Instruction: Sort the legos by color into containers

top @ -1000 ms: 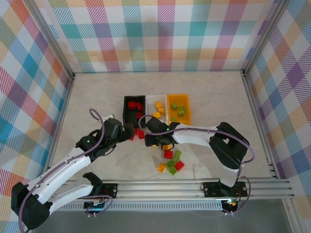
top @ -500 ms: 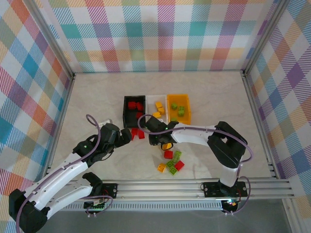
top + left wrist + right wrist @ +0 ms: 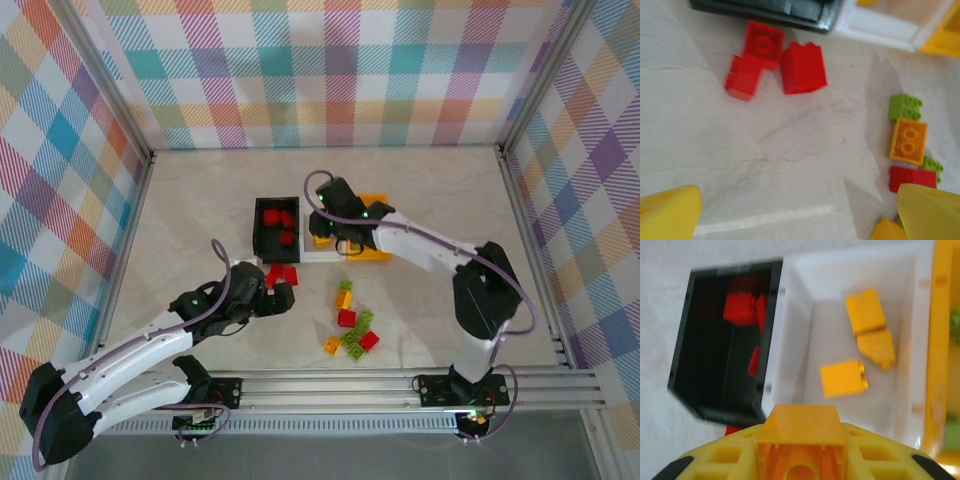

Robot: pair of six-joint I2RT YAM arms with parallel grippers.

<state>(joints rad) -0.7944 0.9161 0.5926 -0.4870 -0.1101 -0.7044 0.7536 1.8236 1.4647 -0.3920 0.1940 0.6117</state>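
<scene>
Legos [image 3: 352, 325] part-sorted: loose pile on table [image 3: 200, 210]. Right hand [image 3: 800, 440] clenched on yellow brick [image 3: 801, 426] over white bin [image 3: 825, 325] holding yellows; colour matches, drop likely next. Left hand [image 3: 797, 212] spread wide above bare table in front of red bricks [image 3: 802, 67] beside black bin [image 3: 765, 10], probably lining up a pick.

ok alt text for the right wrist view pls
The right gripper holds a yellow-orange brick, hollow underside to the camera, over the white bin, which holds three yellow bricks. Left of it is the black bin with red bricks; right, the rim of the orange-yellow bin.
</scene>
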